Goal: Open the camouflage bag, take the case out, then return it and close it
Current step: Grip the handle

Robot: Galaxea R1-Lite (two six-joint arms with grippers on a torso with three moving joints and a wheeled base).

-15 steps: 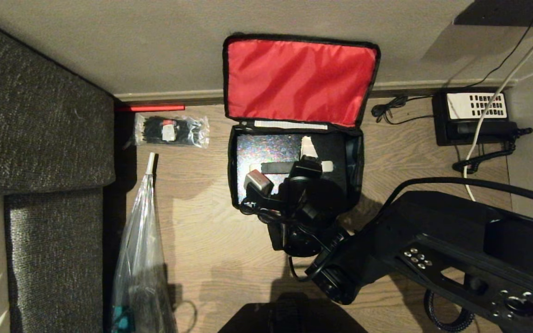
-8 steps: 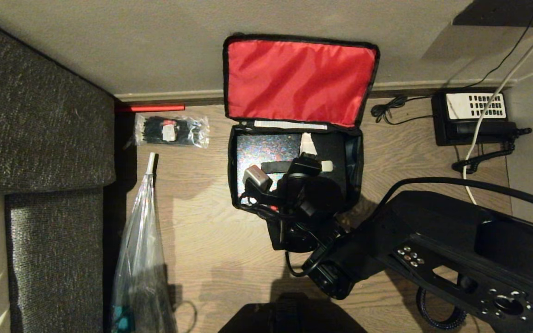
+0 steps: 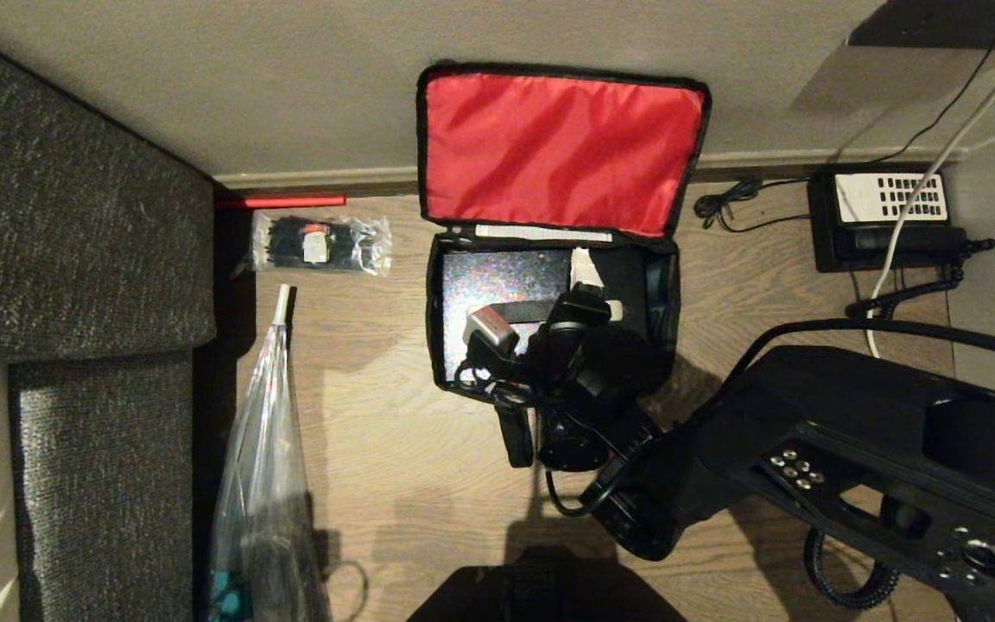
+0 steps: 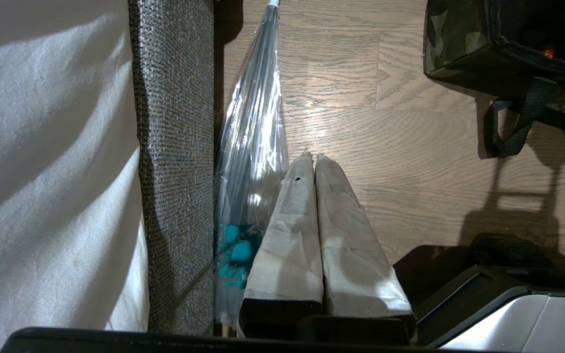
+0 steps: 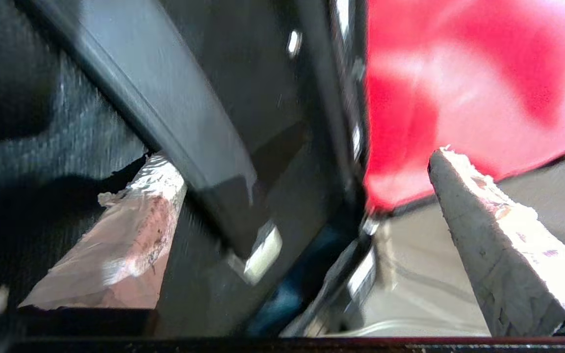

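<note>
The bag (image 3: 549, 259) sits on the wood floor (image 3: 394, 449) against the wall, its lid thrown back and leaning on the wall so the red lining (image 3: 554, 147) faces the room. Inside the open bag lies the case (image 3: 502, 281), flat and dark with a speckled sheen, filling most of the bottom.

The right gripper (image 3: 588, 294) reaches down into the bag from the near side, over the half of the case farther from the sofa. Its fingers stand wide apart. In the right wrist view one taped finger (image 5: 130, 230) rests low against the dark surface inside the bag and the other (image 5: 488, 230) stands out toward the red lining, with a black edge (image 5: 204, 137) running between them; nothing is pinched. Whether that edge belongs to the case or the bag wall I cannot tell.

The left gripper (image 4: 314, 164) hangs low well away from the bag, beside the sofa (image 4: 174, 147) and a clear plastic umbrella (image 4: 253, 147), its taped fingers pressed together with nothing in them.

To the sofa side of the bag lies a packet of ties (image 3: 320, 244); on the bag's other side, by the wall, a telephone (image 3: 882, 220).
</note>
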